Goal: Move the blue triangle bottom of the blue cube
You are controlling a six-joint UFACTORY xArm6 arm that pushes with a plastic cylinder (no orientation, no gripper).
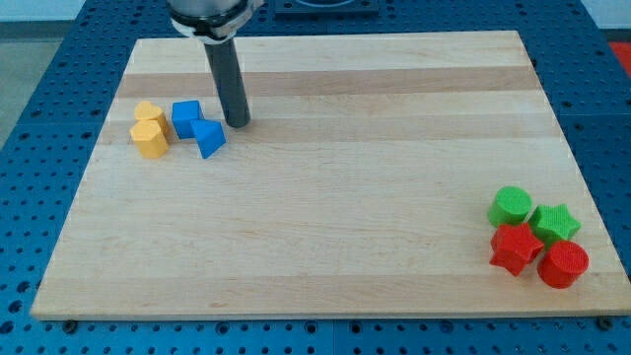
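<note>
The blue triangle (209, 139) lies on the wooden board at the view's upper left. It touches the lower right corner of the blue cube (186, 118). My tip (238, 123) rests on the board just to the right of the blue triangle and slightly above it, a small gap apart. The dark rod rises from it toward the view's top.
Two yellow blocks (150, 130) sit together just left of the blue cube. At the view's lower right are a green cylinder (511, 206), a green star (555, 222), a red star (516, 248) and a red cylinder (564, 264). The board's edge (325, 317) runs along the view's bottom.
</note>
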